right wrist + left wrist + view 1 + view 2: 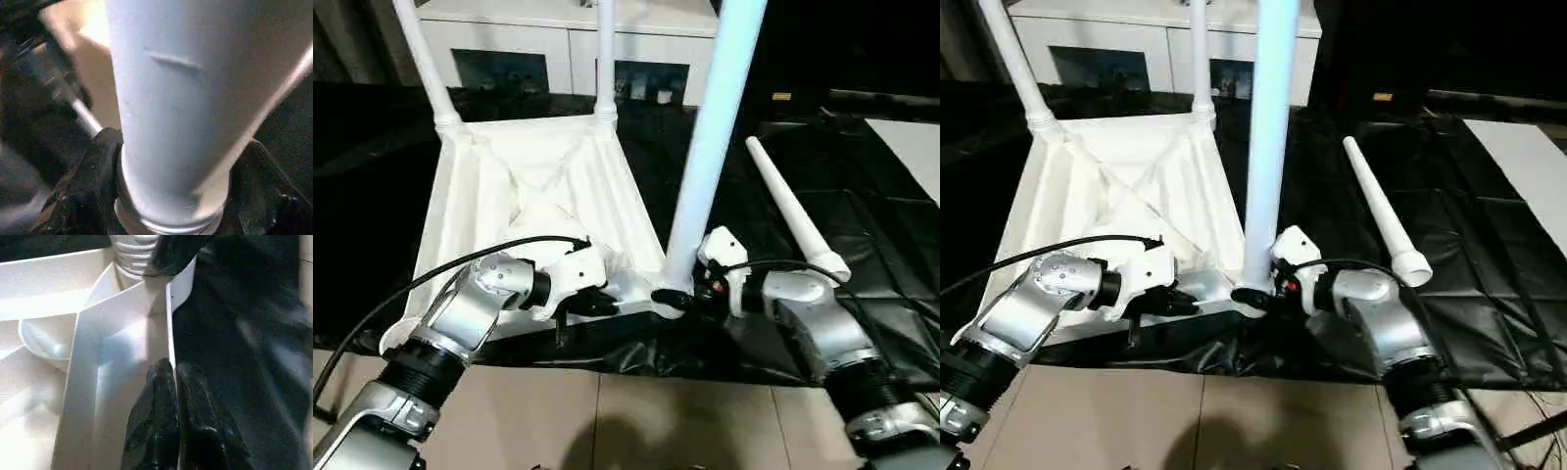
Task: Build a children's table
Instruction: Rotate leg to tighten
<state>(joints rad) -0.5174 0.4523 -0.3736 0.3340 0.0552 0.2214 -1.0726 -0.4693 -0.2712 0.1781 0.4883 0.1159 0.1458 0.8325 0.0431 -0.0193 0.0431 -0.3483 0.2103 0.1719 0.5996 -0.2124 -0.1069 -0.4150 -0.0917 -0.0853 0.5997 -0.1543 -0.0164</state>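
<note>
Both grippers at near edge of upturned tabletop, on black sheet.

Left gripper clenched on near rim of tabletop, one finger either side of wall. Right gripper set around base of upright leg at near right corner socket, fingers either side of tube. Two further legs standing in far sockets. Fourth leg lying loose on sheet, just right of tabletop. White cabinet behind.

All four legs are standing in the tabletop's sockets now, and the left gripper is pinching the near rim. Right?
Not all four. Three legs stand in the tabletop; the fourth leg lies loose on the black sheet, as the left eye view shows. The left gripper does pinch the rim.
</note>
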